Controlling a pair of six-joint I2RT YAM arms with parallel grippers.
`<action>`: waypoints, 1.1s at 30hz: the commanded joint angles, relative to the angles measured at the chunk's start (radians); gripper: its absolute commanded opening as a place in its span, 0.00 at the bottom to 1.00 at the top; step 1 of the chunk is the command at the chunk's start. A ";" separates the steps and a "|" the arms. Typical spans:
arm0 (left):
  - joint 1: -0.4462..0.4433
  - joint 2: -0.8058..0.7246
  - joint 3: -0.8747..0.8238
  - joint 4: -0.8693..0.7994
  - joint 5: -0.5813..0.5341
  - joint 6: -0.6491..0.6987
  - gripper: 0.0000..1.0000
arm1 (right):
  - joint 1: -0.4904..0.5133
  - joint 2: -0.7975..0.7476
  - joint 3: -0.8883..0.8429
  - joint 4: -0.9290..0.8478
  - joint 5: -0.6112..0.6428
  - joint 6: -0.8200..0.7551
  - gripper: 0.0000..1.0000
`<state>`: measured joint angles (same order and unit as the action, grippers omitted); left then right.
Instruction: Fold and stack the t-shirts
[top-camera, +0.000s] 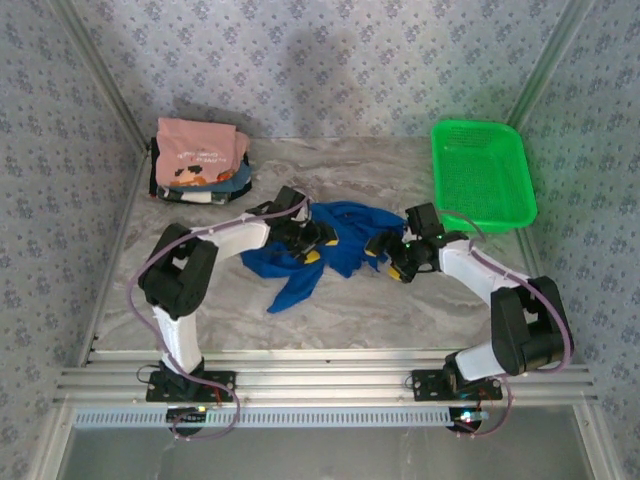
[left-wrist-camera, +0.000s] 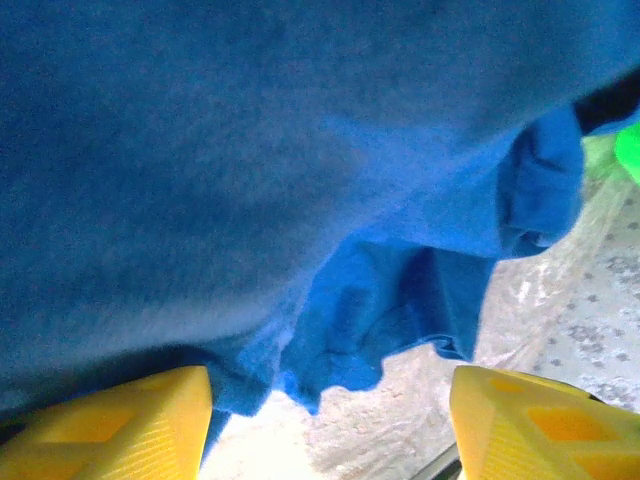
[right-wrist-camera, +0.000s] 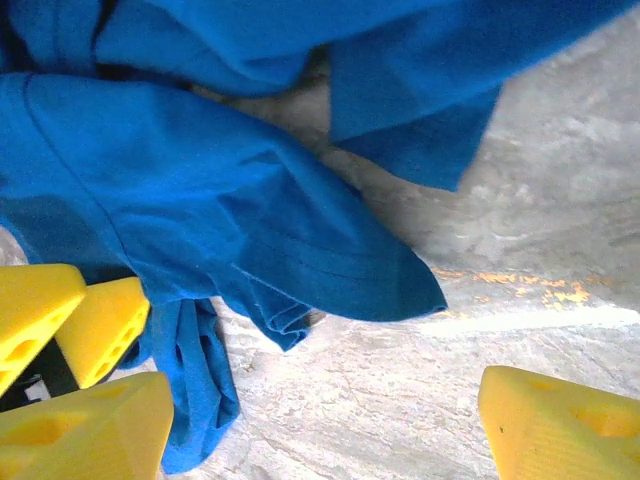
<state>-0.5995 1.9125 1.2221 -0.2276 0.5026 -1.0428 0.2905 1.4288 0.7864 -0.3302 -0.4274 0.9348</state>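
Marble-pattern surface (top-camera: 400, 310): you see crumpled blue t-shirt (top-camera: 345, 235) at centre. Left fingers (left-wrist-camera: 120, 420) apart, cloth just beside one; right fingers (right-wrist-camera: 560, 420) apart beside shirt hem.

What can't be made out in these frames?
Top view: blue t-shirt print, hidden in its crumpled folds.
Top view: layers beneath the pink t-shirt, too small to count.
Left wrist view: its cloth near the lens is blurred; left claw fingers cut off by the bottom edge.
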 joint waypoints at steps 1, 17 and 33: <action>0.002 0.055 0.027 -0.082 -0.016 0.080 0.53 | -0.008 -0.018 -0.054 0.067 -0.039 0.147 0.82; 0.081 -0.022 -0.150 -0.112 -0.005 0.156 0.10 | 0.037 0.021 -0.236 0.505 0.078 0.466 0.79; 0.086 -0.018 -0.139 -0.109 0.016 0.185 0.10 | 0.079 0.154 -0.240 0.698 0.082 0.603 0.67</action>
<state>-0.5121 1.8797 1.0966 -0.2958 0.5060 -0.8787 0.3367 1.4940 0.5488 0.1715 -0.3595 1.4925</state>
